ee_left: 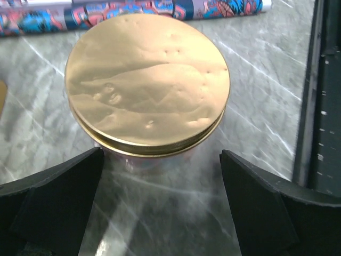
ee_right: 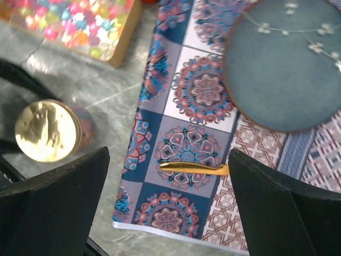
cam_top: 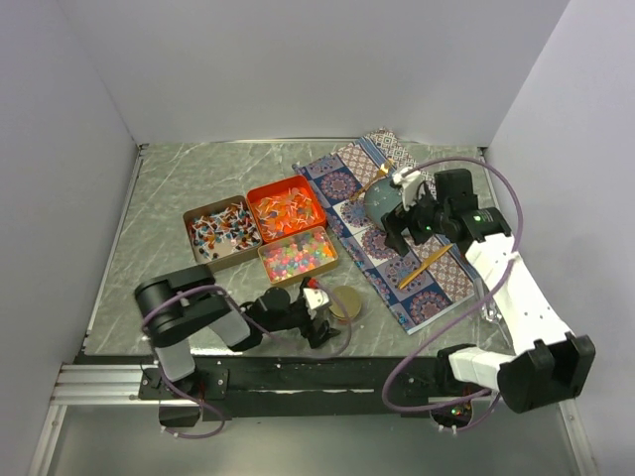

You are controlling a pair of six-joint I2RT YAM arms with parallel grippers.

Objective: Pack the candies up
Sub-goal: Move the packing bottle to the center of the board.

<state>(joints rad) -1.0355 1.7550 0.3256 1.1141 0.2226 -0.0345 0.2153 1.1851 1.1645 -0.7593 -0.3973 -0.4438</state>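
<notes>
The candies lie in three open tins at the table's middle: wrapped red, white and dark ones (cam_top: 223,231), orange-red pieces (cam_top: 286,208), and multicoloured beads (cam_top: 297,255), which also show in the right wrist view (ee_right: 69,24). A small jar with a round gold lid (cam_top: 345,302) stands just right of my left gripper (cam_top: 319,312). In the left wrist view the lid (ee_left: 148,85) is just ahead of the open, empty left gripper (ee_left: 160,202). My right gripper (cam_top: 400,236) is open and empty above the patterned paper, over a gold knife (ee_right: 194,169).
A patterned paper sheet (cam_top: 417,288) covers the right middle of the table. A round teal disc (cam_top: 383,201) lies on it, and so does the gold knife (cam_top: 425,266). The tins sit close together. White walls enclose the table.
</notes>
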